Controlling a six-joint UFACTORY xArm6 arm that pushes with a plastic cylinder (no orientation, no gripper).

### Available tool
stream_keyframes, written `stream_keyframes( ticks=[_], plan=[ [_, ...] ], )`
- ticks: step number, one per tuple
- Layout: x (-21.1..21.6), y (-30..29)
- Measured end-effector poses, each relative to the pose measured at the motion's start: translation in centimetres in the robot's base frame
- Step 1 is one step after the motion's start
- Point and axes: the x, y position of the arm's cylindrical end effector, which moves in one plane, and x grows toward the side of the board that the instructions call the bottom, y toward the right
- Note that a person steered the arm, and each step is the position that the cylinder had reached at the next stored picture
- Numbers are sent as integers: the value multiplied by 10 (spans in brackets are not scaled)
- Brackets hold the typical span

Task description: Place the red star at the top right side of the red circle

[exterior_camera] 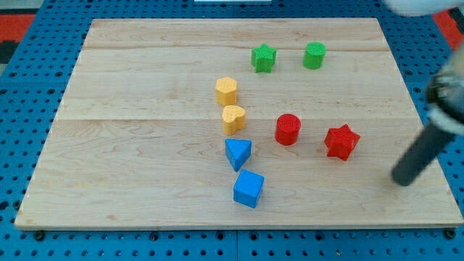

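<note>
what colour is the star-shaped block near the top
Green; the green star block shows clearly in the camera view.

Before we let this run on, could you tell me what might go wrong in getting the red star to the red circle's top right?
My tip sits to the right of and slightly below the red star. A plain leftward push could drive the star into the red circle and shift it. An off-centre contact may spin the star aside. Overshooting upward could send it toward the green cylinder.

pale striped wooden board (145, 145) on blue pegboard (29, 87); red star (341, 141), red circle (288, 129), two green, two yellow, two blue blocks; dark rod tip (401, 178)
</note>
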Motion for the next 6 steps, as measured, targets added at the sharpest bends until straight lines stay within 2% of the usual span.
stream_keyframes(
  ticks=[1,2,4,6],
  plan=[
    [-28,-39],
    [-52,-52],
    [-44,-20],
    [-100,-102]
  ],
)
